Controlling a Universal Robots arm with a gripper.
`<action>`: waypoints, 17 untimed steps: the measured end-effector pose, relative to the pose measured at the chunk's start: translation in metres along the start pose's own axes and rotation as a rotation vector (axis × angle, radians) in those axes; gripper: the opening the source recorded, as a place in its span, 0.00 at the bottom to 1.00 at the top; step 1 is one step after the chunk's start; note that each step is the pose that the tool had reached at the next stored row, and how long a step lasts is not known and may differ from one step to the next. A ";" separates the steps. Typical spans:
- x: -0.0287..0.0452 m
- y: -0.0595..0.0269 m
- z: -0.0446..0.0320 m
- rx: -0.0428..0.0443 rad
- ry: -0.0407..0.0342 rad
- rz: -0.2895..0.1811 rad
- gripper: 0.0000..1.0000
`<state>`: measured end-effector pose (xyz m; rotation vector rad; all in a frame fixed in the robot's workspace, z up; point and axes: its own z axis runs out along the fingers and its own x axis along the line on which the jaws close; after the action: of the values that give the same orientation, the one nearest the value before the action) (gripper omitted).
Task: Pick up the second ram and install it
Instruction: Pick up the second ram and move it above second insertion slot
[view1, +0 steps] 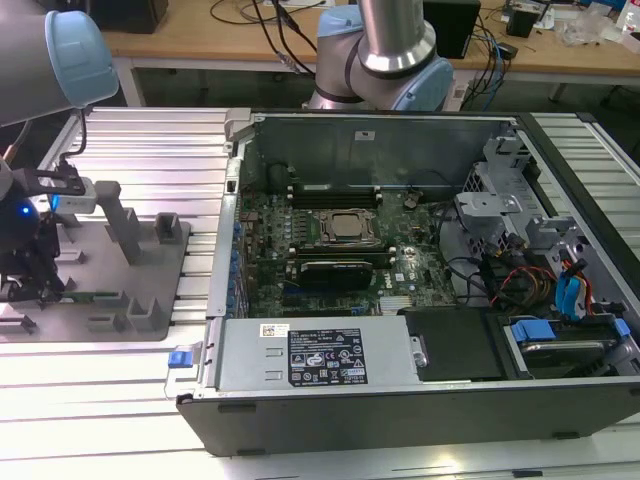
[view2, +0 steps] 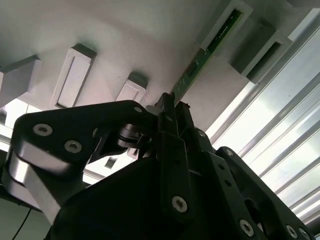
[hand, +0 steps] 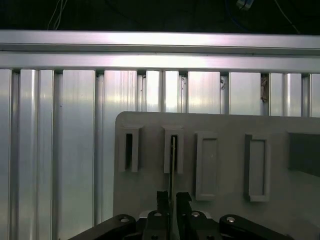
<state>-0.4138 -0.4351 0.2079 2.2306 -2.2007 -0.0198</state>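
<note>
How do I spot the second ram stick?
In the exterior view, left of the open computer case, lies a grey plastic holder tray. At the black gripper, a thin green circuit-board stick stands on edge in one slotted block, the only green piece there.

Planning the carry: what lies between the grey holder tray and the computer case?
In the exterior view, a bare strip of ribbed table separates holder tray from computer case.

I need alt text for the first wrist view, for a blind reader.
The gripper grips the second ram, a thin green stick seen edge-on, which stands in a slot of the grey holder tray. The tray lies on a ribbed metal table.
</note>
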 end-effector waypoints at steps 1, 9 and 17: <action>0.0000 0.0000 0.0000 0.0000 0.0000 0.000 0.18; 0.0000 -0.0001 0.0002 0.0002 -0.0001 0.000 0.09; -0.0004 0.0004 -0.0375 0.0025 0.0000 0.000 0.09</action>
<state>-0.4137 -0.4349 0.2454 2.2319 -2.2019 -0.0170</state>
